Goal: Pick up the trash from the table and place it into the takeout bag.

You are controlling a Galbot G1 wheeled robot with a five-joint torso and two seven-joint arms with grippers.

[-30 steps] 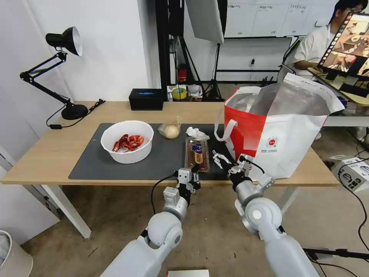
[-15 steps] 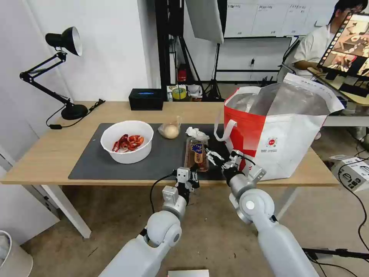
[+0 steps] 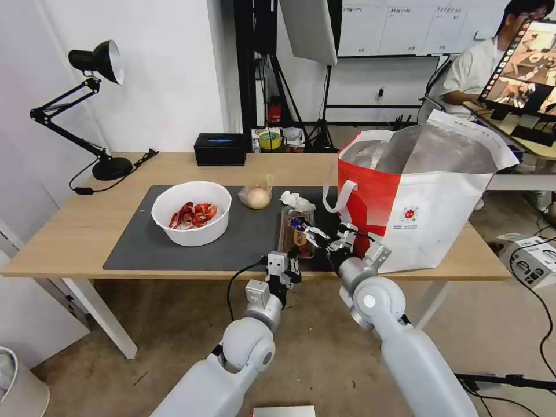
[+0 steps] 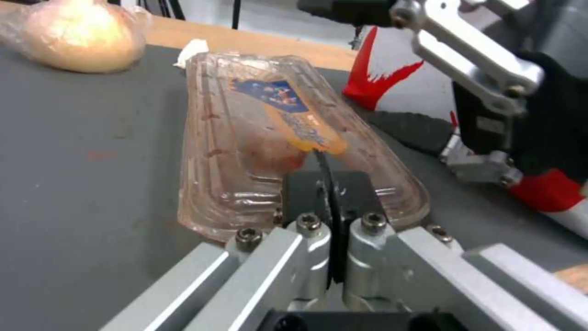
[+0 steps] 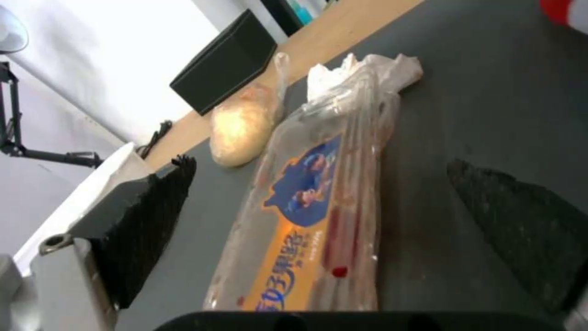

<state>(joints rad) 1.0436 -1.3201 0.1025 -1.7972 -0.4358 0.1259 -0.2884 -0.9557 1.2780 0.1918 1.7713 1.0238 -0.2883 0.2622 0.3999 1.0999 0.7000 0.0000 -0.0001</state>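
Trash sits on the dark grey mat (image 3: 174,243), matte and flat, which we use as our landmark on the light-wood table (image 3: 69,231). Clamshell tray (image 3: 296,230): clear ribbed plastic, long w/ rounded corners, blue-and-orange label on the lid, small red tomatoes faintly visible inside; it lies at the mat's front right part. Crumpled white tissue (image 3: 296,200) touches the tray's far end. Clear bag (image 3: 256,196) w/ a pale round bun inside sits just beside the tissue, near the mat's back edge. White bowl (image 3: 191,212), round and smooth, holds red crayfish shells, on the mat's left half.

Takeout bag (image 3: 417,208) stands at the mat's right end: boxy red-and-white fabric, silver foil lining, mouth open, white loop handle hanging toward the mat, small round logo on its front.

Our right gripper (image 3: 317,234) is over the mat's front right corner, jaws spread to either side of the tray's near part, not touching it as far as we can tell. Our left gripper (image 3: 284,271) hangs at the mat's front edge, at the tray's near end, jaws pressed together on its edge.

Black box (image 3: 220,149) and black desk lamp (image 3: 92,104) stand off the mat, behind it.
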